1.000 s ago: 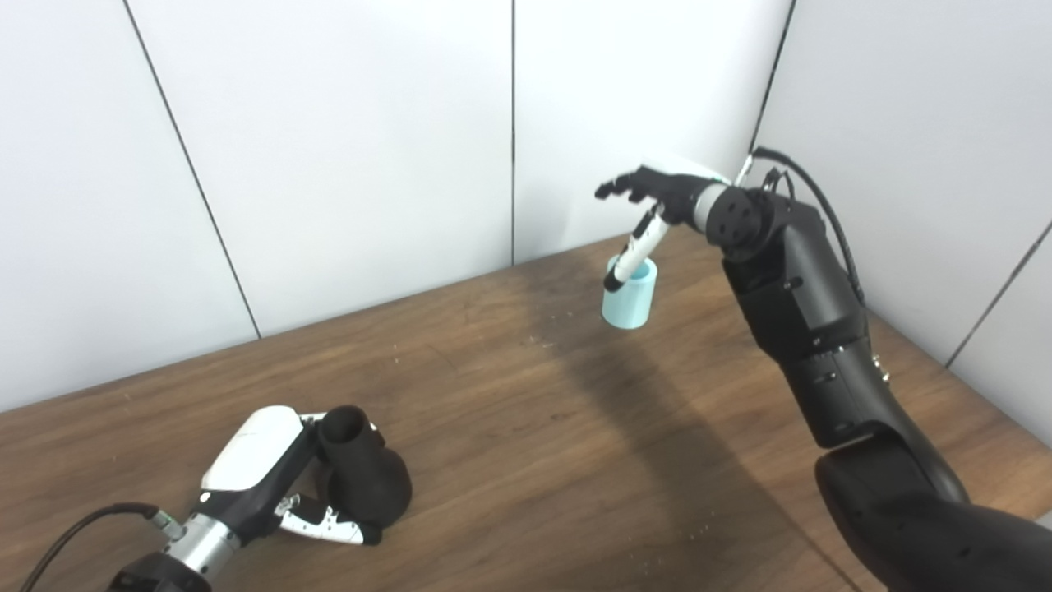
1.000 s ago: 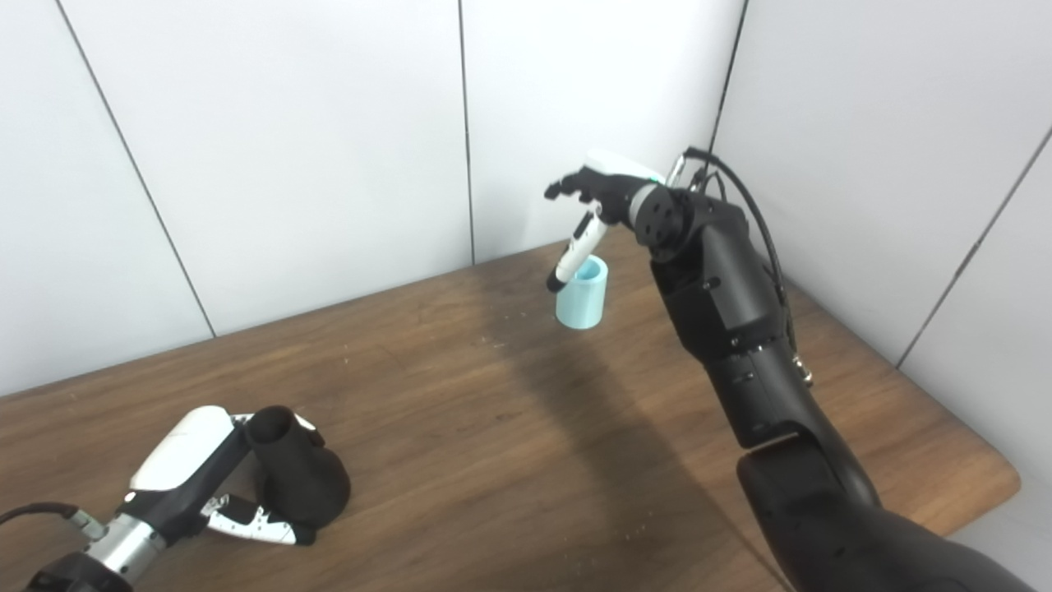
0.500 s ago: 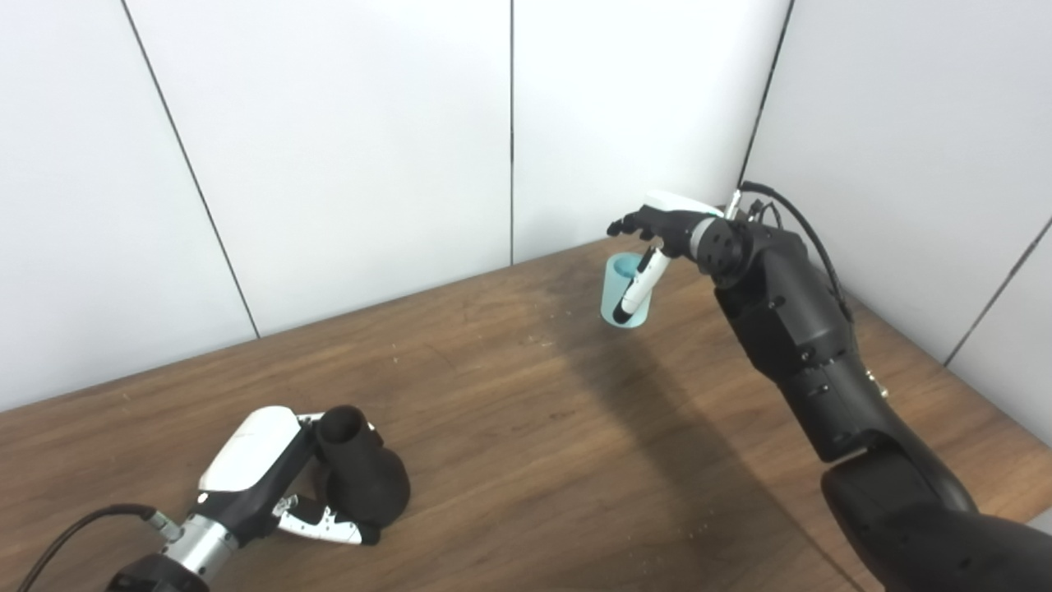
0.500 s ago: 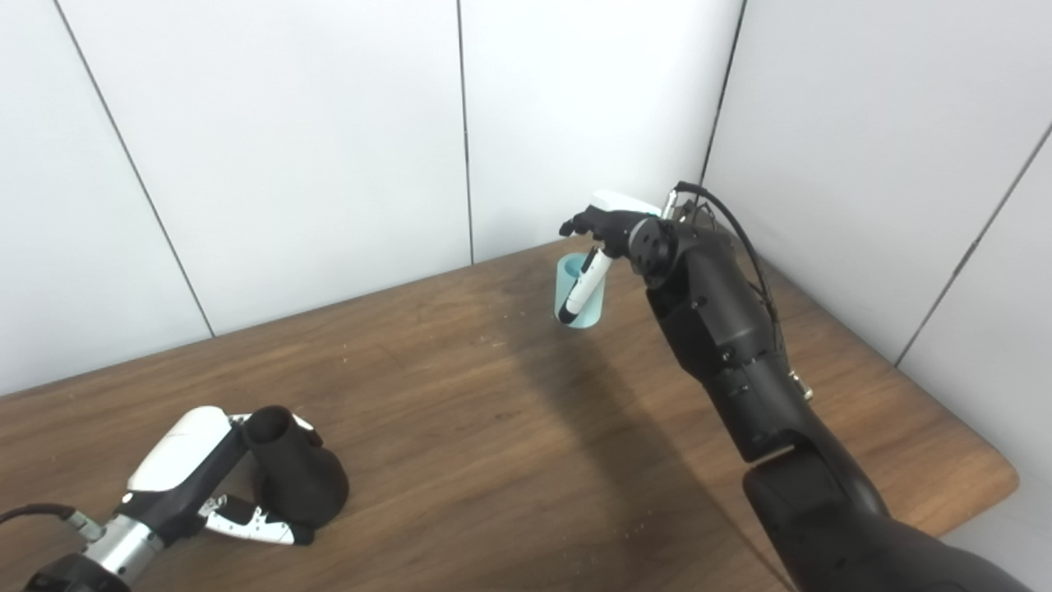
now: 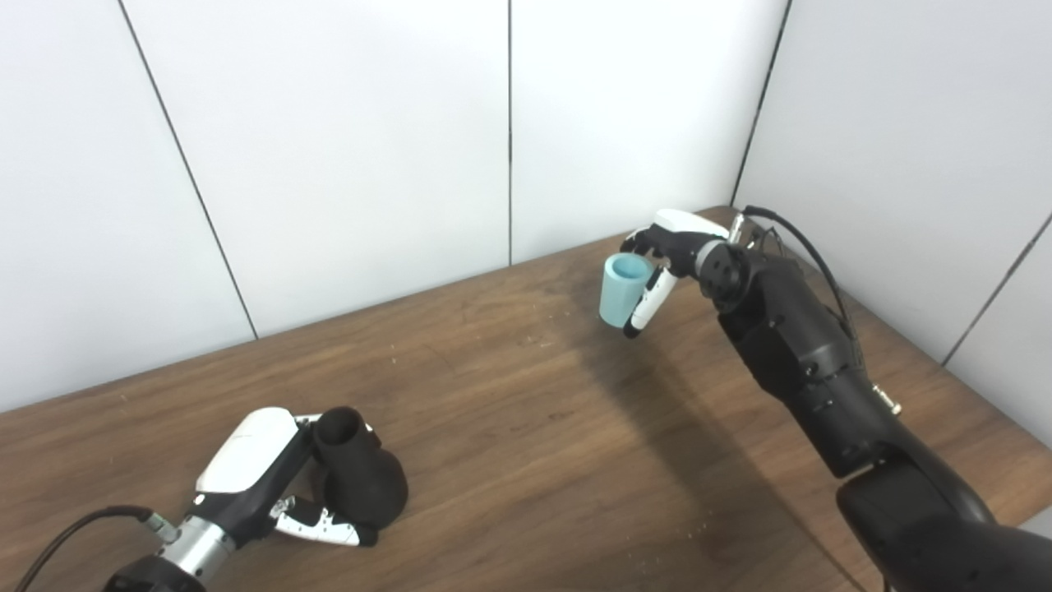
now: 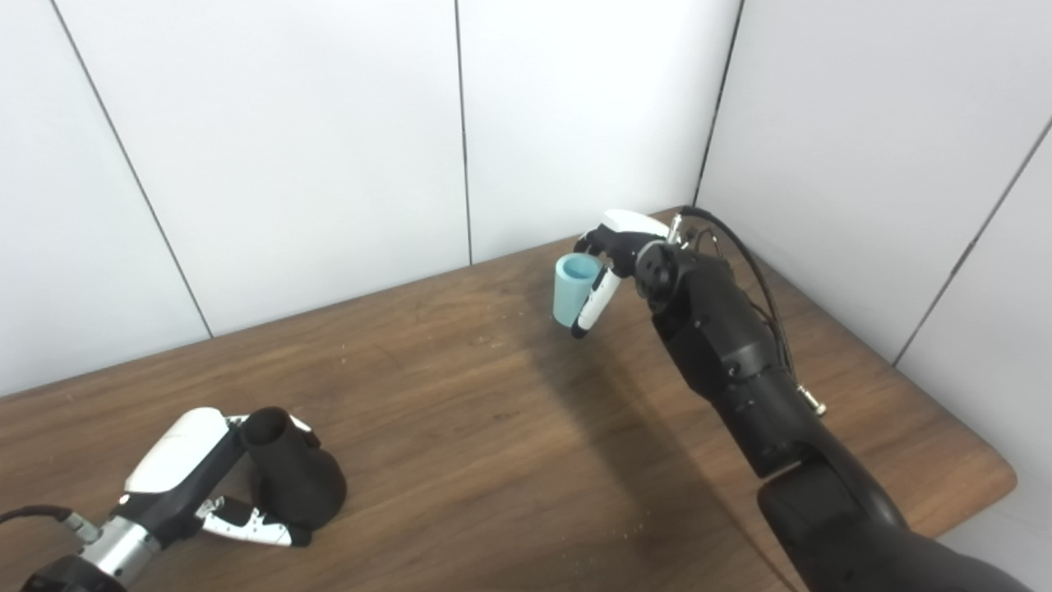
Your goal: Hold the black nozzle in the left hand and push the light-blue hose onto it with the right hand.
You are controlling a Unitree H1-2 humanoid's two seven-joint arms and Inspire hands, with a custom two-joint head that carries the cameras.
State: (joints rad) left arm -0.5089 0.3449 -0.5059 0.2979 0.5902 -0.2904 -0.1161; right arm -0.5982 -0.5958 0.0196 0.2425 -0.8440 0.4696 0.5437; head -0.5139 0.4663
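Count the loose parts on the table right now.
2: black nozzle near-left on the table, in the left hand; light-blue hose far-right, at the open right hand. None looks hidden.

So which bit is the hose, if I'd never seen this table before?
Start at the far right corner of the brown wooden table, where the white wall panels meet. There the right hand is open at a short light-blue tube with its open end up: that is the hose. It is the only pale blue thing; the black flared nozzle sits near left, in the left hand.
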